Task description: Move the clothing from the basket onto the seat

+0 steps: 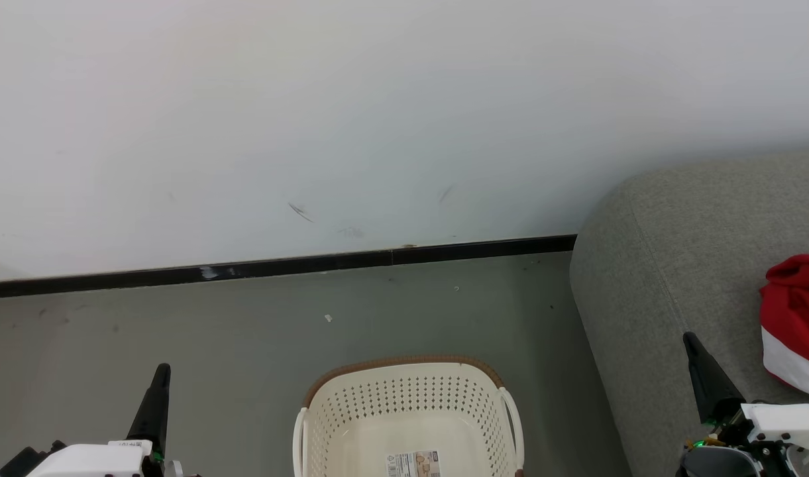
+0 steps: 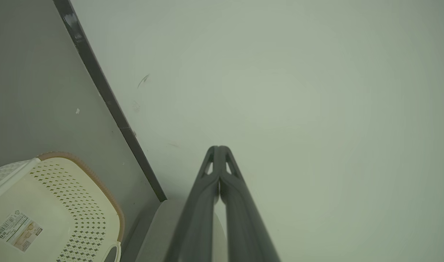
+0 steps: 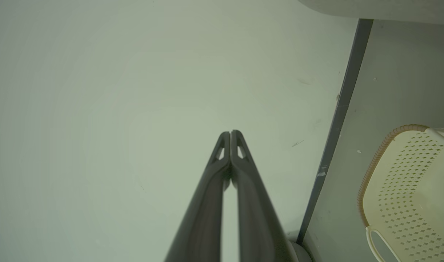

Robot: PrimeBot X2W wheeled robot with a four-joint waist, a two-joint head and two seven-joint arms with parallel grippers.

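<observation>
Seat (image 1: 676, 265), right side: red clothing (image 1: 798, 318) lies on it. Basket (image 1: 404, 362) on the floor, visible bottom bare, near part cut off. Left gripper (image 1: 163, 371) and right gripper (image 1: 690, 341) pressed together, empty. I'd tilt down and check the basket's hidden part.

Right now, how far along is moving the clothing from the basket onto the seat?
Looks done: red clothing lies on the grey seat, and the part of the basket in view shows bare plastic and its barcode sticker. In hand: nothing; the left end effector and right end effector are shut and empty. Left: probably nothing, though the basket's near end is cut off.
</observation>
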